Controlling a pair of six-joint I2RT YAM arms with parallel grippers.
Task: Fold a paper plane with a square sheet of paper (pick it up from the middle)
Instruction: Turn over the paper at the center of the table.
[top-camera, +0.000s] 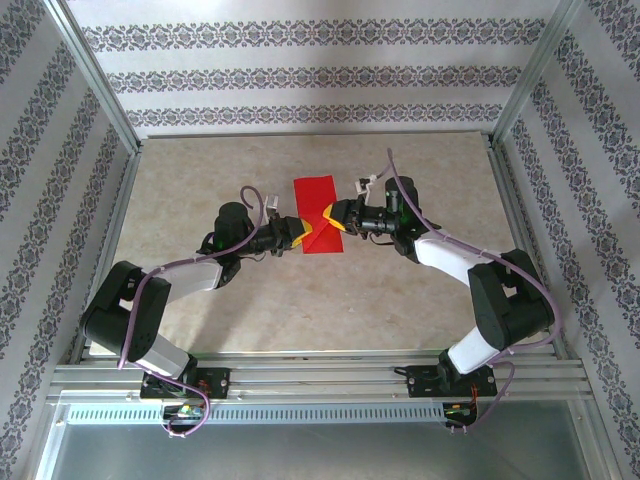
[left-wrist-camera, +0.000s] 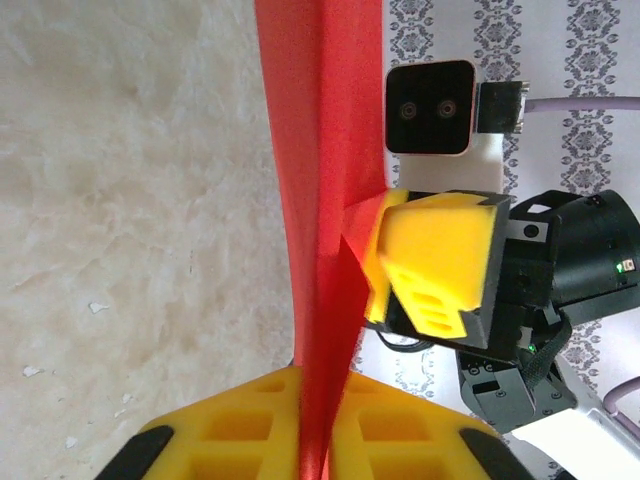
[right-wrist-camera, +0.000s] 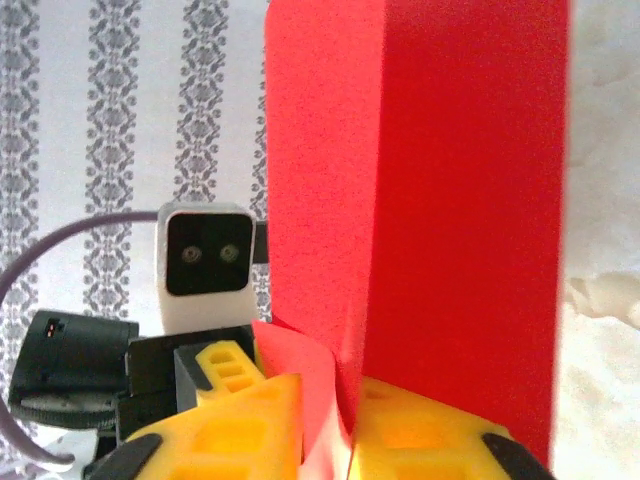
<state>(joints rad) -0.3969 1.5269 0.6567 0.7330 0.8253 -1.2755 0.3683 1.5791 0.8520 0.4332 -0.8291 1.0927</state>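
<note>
The red sheet of paper (top-camera: 314, 195), partly folded into a long strip with angled flaps at its near end, is held over the middle of the table between both grippers. My left gripper (top-camera: 303, 234) comes from the left and is shut on the paper's (left-wrist-camera: 320, 150) near end, yellow fingertips (left-wrist-camera: 240, 420) pressed to either side. My right gripper (top-camera: 333, 215) faces it from the right. The right gripper (right-wrist-camera: 328, 430) has its jaws close about a curled flap of the paper (right-wrist-camera: 450, 200). The two grippers almost touch.
The beige tabletop (top-camera: 200, 190) has bare room all around the paper. Patterned walls and aluminium frame posts (top-camera: 100, 80) close in the back and sides. Each wrist camera sees the opposite gripper (left-wrist-camera: 440, 260) and its camera housing (right-wrist-camera: 205, 265) close by.
</note>
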